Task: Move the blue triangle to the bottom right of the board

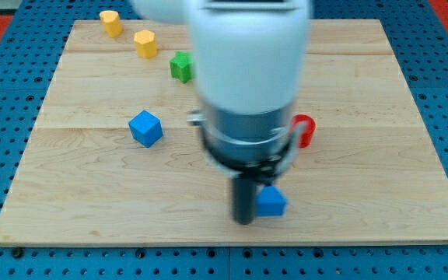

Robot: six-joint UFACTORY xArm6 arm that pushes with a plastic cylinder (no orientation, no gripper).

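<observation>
Roughly: two yellow blocks (111,22), two blue blocks (145,128), one green (180,67), one red (305,131); my tip (244,220) touching blue triangle (271,202).

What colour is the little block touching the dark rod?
Blue, right beside my tip, in the camera view.

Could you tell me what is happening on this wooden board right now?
A white robot arm ending in a dark rod has my tip against the view's left side of the small blue triangle block, near the wooden board's bottom edge. A blue cube, green block, two yellow blocks and a partly hidden red block sit apart.
</observation>
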